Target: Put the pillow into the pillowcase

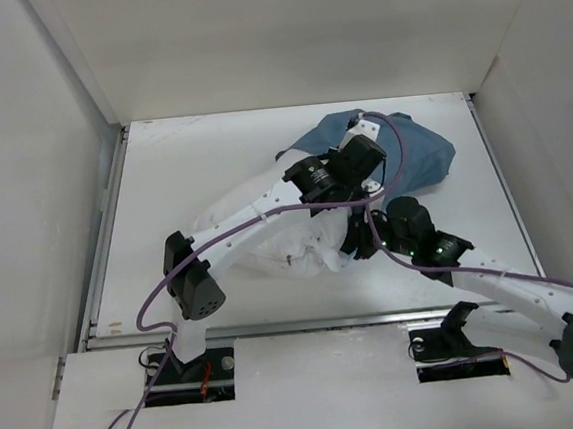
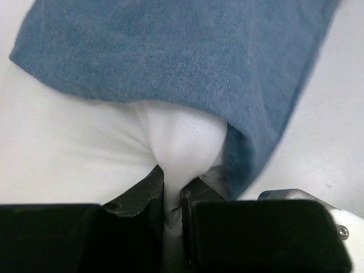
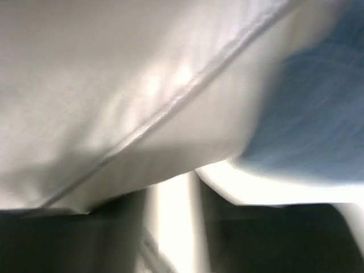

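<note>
On the white table [image 1: 193, 172], toward the middle: the large plump white fabric pillow [image 1: 290, 249], all crumpled. Just behind it, nearer the far edge and a bit toward the right edge: the thin wrinkly slate-blue cloth pillowcase [image 1: 417, 153]. Touching each other, blue edge draped over the far part of the white. Near part of the pillow bare, outside the sack.

Left gripper [image 2: 172, 185]: reaching across the pillow from the near left corner. Jaws almost closed, pinching a bump of white pillow cloth right at the blue edge.

Right gripper [image 3: 170, 205]: close against the pillow on the side facing the right edge, a seam right in front. Jaws partly open; too blurry to tell whether holding anything. Small gap between the dark fingers [image 3: 114, 233], something white inside.
</note>
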